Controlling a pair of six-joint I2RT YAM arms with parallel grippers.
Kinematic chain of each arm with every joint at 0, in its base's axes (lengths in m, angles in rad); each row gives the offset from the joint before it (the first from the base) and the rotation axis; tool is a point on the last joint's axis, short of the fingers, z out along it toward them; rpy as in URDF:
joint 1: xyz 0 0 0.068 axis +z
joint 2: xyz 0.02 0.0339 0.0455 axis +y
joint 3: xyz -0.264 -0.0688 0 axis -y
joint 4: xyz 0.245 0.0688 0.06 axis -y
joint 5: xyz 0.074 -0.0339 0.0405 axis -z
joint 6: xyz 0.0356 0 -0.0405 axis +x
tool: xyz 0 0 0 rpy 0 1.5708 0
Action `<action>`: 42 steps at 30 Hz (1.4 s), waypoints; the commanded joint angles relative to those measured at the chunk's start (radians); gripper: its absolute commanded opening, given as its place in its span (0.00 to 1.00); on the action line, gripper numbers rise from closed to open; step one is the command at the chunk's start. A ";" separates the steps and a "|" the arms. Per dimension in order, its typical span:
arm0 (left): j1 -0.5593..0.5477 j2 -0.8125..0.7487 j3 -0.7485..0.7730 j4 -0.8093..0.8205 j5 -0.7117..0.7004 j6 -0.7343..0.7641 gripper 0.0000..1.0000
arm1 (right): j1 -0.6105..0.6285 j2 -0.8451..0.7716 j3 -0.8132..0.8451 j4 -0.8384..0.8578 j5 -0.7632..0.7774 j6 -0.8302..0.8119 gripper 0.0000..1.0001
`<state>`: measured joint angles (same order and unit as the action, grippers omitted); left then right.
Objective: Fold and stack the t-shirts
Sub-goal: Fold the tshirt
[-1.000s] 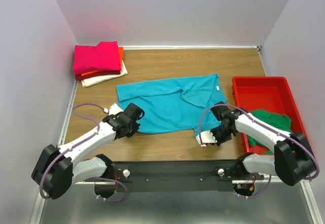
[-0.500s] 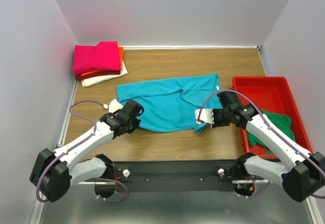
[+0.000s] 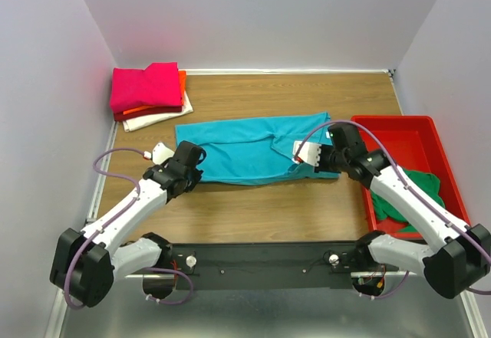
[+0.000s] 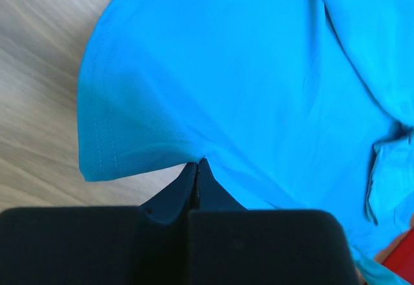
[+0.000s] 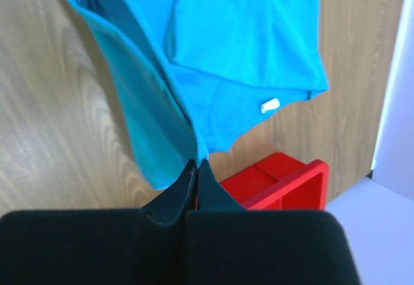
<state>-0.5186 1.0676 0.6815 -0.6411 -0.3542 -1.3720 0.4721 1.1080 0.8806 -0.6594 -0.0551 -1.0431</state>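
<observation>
Teal t-shirt (image 3: 245,150): soft matte knit with a stitched hem and a small white neck label (image 5: 270,105), lying partly doubled over at the middle of the wood-grain desk (image 3: 307,200). Left pincer (image 4: 197,168) clamped tight on its near-left hem. Right pincer (image 5: 197,165) clamped tight on a lifted fold at its near-right edge, beside the glossy red plastic tray (image 3: 399,135).

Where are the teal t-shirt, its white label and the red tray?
teal t-shirt (image 3: 230,150): top view, middle of cloth.
white label (image 5: 270,105): right wrist view, its centre.
red tray (image 3: 399,146): top view, bare floor.
</observation>
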 commanded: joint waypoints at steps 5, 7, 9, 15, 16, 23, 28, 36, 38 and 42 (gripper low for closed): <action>0.109 0.041 0.036 0.073 -0.032 0.145 0.00 | 0.000 0.049 0.043 0.128 0.089 0.051 0.01; 0.126 0.058 0.053 0.089 -0.029 0.165 0.00 | -0.003 0.068 0.050 0.156 0.103 0.058 0.01; 0.137 0.086 0.073 0.104 -0.032 0.191 0.00 | -0.006 0.087 0.058 0.170 0.106 0.068 0.01; 0.167 0.184 0.151 0.138 -0.054 0.264 0.00 | -0.032 0.167 0.098 0.236 0.109 0.084 0.01; 0.176 0.213 0.171 0.146 -0.057 0.277 0.00 | -0.033 0.188 0.110 0.247 0.106 0.087 0.01; 0.207 0.342 0.227 0.184 -0.055 0.323 0.00 | -0.078 0.269 0.147 0.280 0.094 0.098 0.01; 0.221 0.434 0.289 0.201 -0.046 0.346 0.00 | -0.087 0.322 0.173 0.300 0.078 0.106 0.01; 0.230 0.566 0.383 0.202 -0.046 0.376 0.00 | -0.087 0.415 0.216 0.325 0.067 0.127 0.01; 0.232 0.587 0.404 0.199 -0.045 0.384 0.00 | -0.087 0.429 0.225 0.331 0.070 0.132 0.01; 0.235 0.623 0.418 0.204 -0.039 0.389 0.00 | -0.087 0.467 0.254 0.337 0.077 0.135 0.01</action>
<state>-0.2932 1.6627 1.0756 -0.4442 -0.3603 -1.0042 0.3904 1.5467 1.0920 -0.3553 0.0292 -0.9310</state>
